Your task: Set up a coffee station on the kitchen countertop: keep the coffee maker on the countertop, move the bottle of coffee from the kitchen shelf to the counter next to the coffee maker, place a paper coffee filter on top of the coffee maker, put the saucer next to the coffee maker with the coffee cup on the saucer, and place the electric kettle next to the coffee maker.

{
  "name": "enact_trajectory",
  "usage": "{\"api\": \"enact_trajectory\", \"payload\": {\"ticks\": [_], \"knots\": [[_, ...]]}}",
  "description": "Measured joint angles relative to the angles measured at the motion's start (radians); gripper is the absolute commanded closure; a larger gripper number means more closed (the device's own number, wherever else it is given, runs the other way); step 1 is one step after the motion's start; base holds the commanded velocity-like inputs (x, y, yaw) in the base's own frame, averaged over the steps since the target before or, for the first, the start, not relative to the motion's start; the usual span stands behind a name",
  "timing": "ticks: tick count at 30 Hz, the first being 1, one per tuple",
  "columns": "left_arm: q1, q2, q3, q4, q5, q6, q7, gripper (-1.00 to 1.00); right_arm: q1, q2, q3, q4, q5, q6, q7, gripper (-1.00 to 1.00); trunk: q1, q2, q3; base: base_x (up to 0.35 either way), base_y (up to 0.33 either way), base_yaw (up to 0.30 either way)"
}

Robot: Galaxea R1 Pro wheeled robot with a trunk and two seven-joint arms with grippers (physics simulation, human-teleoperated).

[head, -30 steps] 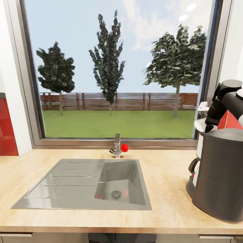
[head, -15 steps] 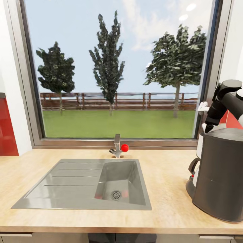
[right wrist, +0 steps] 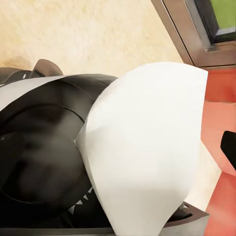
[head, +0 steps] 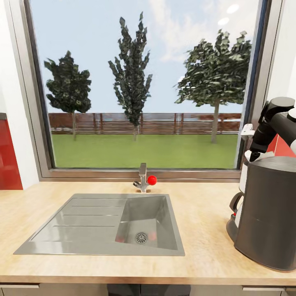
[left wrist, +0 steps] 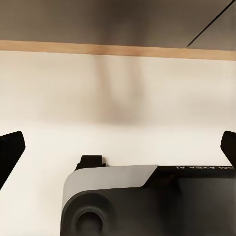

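Observation:
The dark grey coffee maker (head: 267, 213) stands on the wooden countertop (head: 201, 230) at the right. A white paper coffee filter (right wrist: 147, 147) lies tilted across its open top (right wrist: 39, 147); in the head view the filter's edge (head: 255, 156) peeks out behind the lid. My right arm (head: 274, 123) hangs just above it. The right gripper (right wrist: 118, 147) is open, with one dark fingertip (right wrist: 229, 147) at the frame's edge, apart from the filter. My left gripper (left wrist: 118, 147) is open and holds nothing, facing a white panel below a wooden edge.
A steel sink (head: 107, 224) with a drainboard is set into the middle of the countertop. Behind it stands a tap with a red knob (head: 151, 179), under a large window. Red wall panels (head: 8, 156) flank both sides.
The white filter has dropped a little and shifted right, settling lower behind the coffee maker's top. The right arm has barely moved.

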Motion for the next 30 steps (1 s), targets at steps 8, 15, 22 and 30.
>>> {"api": "enact_trajectory", "payload": {"ticks": [8, 15, 22, 30], "knots": [[0.000, 0.000, 0.000, 0.000, 0.000, 0.000, 0.000, -1.00, 0.000, 0.000, -0.001, 0.000, 0.000, 0.000, 0.000, -1.00, 0.000, 0.000, 0.000, 0.000, 0.000, 0.000], [0.000, 0.000, 0.000, 0.000, 0.000, 0.000, 0.000, -1.00, 0.000, 0.000, -0.009, 0.000, 0.000, 0.000, 0.000, -1.00, 0.000, 0.000, 0.000, 0.000, 0.000, 0.000], [0.000, 0.000, 0.000, 0.000, 0.000, 0.000, 0.000, -1.00, 0.000, 0.000, -0.010, 0.000, 0.000, 0.000, 0.000, -1.00, -0.008, 0.014, 0.006, 0.000, 0.000, 0.000], [0.000, 0.000, -0.001, 0.000, 0.000, 0.000, 0.000, -1.00, 0.000, 0.000, -0.011, -0.001, 0.000, 0.000, 0.000, -1.00, -0.038, 0.070, 0.031, 0.000, 0.000, 0.000]]}}
